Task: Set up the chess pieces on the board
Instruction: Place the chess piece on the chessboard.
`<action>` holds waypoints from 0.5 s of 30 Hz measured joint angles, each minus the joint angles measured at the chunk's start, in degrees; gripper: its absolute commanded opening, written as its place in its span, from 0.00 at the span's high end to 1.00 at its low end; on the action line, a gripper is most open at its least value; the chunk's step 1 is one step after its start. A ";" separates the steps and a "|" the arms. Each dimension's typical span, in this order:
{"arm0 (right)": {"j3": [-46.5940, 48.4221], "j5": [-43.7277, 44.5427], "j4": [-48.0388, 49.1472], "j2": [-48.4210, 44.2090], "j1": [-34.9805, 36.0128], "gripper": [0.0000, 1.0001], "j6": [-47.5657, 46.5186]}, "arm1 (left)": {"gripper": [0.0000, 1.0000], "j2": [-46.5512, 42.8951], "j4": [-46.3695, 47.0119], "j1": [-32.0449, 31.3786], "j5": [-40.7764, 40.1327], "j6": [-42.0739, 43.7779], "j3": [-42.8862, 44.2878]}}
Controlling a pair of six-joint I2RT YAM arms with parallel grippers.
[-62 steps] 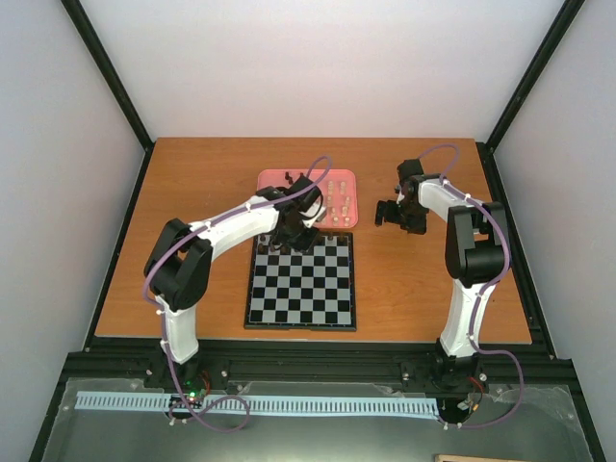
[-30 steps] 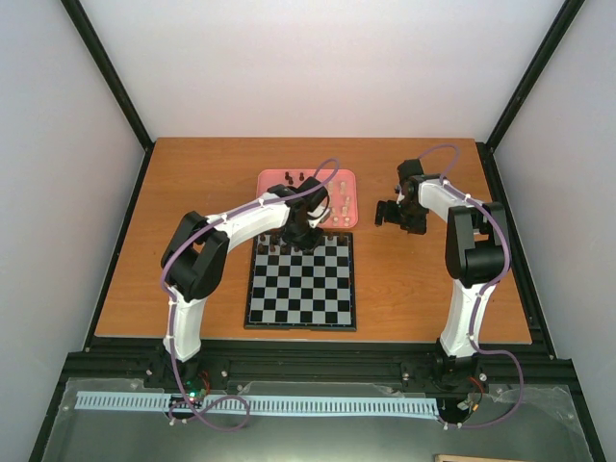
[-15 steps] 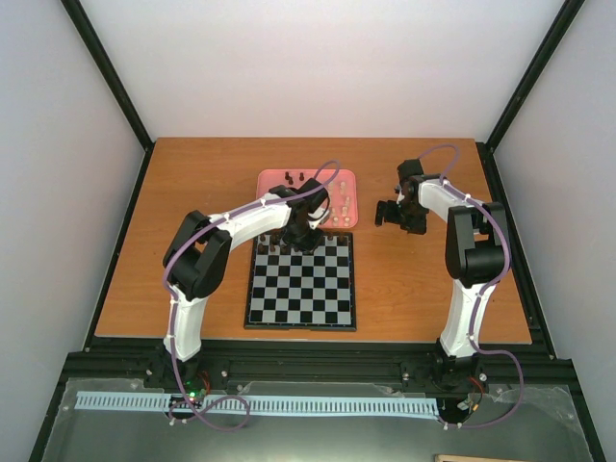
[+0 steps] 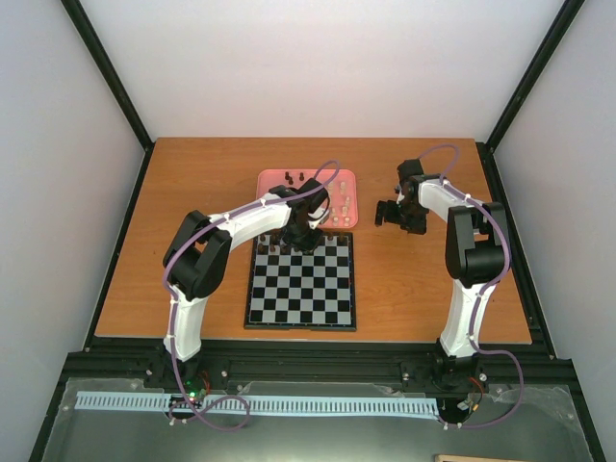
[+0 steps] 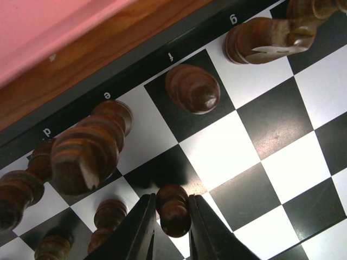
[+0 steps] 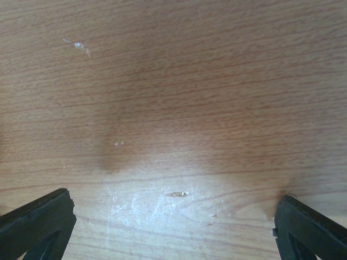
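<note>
In the left wrist view my left gripper point(image 5: 172, 227) is shut on a dark brown pawn point(image 5: 174, 212), one finger on each side of it. The pawn stands upright on the board point(image 5: 282, 130), in the second row from the lettered edge. Other dark chess pieces stand nearby: one on square f point(image 5: 192, 88), one on g point(image 5: 260, 39), a tall one at e point(image 5: 89, 149). From above, the left gripper point(image 4: 306, 236) is over the far edge of the board point(image 4: 300, 289). My right gripper point(image 4: 388, 214) hangs open over bare wood, its fingertips point(image 6: 38, 219) wide apart.
The pink tray point(image 4: 274, 180) lies just beyond the board, with pale pieces point(image 4: 337, 207) on its right side and a few dark pieces point(image 4: 294, 177) at its back. The right arm stands to the right of the tray. Black frame rails edge the wooden table point(image 4: 192, 212).
The left arm shifted only slightly over the board's far row about a second ago. It has scarcely moved since. The right arm has stayed still.
</note>
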 measured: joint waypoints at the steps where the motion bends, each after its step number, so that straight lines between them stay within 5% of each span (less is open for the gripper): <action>1: 0.00 0.00 0.00 0.00 0.00 0.00 0.00 | 0.80 0.00 0.00 0.00 -0.04 -0.02 0.00; 15: 0.00 0.00 -0.02 0.00 0.00 0.00 0.00 | 0.76 0.00 0.00 0.00 -0.13 -0.02 0.00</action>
